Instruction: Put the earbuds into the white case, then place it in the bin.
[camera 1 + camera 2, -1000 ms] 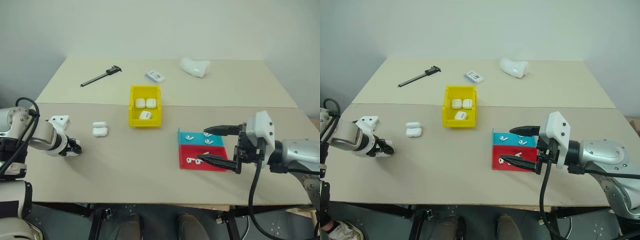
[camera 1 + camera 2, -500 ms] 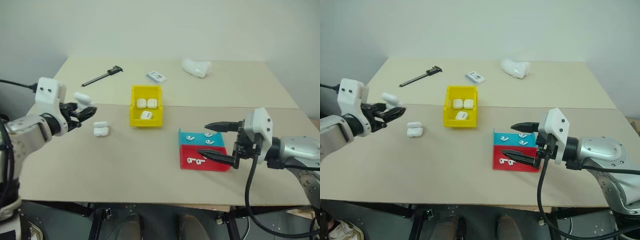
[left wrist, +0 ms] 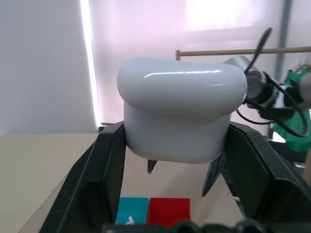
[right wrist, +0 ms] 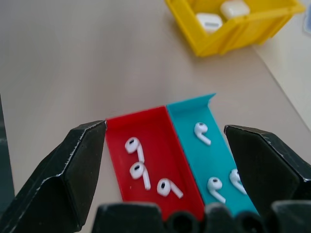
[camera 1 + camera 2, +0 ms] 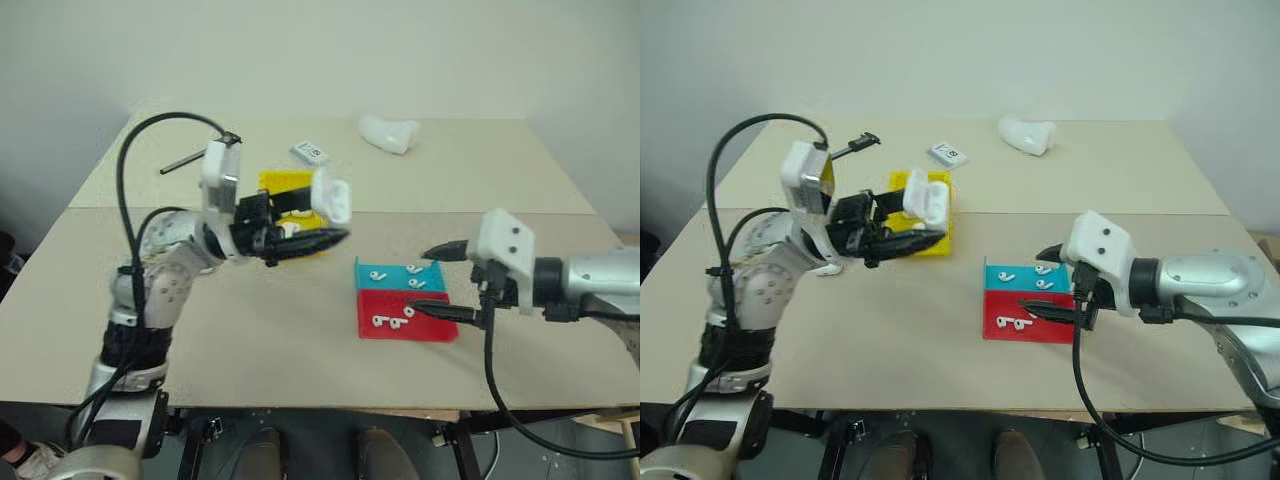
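My left gripper (image 5: 335, 215) is shut on the white case (image 5: 332, 197) and holds it raised in front of the yellow bin (image 5: 281, 183), pointing toward the right. In the left wrist view the case (image 3: 177, 111) sits clamped between both black fingers (image 3: 92, 170). The bin is partly hidden behind that hand. My right gripper (image 5: 425, 282) stands open just above the teal tray (image 4: 194, 104) and the red tray (image 4: 116, 141). Several earbuds lie there: three in the red tray (image 4: 138, 162), others in the teal one (image 4: 201, 132).
Inside the bin (image 4: 243, 34) lie other white cases (image 4: 209, 22). At the table's back are a black caliper (image 5: 860, 142), a flat white card (image 5: 310, 152) and a lumpy white object (image 5: 390, 133). Bare tabletop lies in front of both arms.
The left arm has swung up and to the right from the table's left edge, carrying the case, and its wrist has rolled. The right gripper stays open over the trays, tipped slightly further down.
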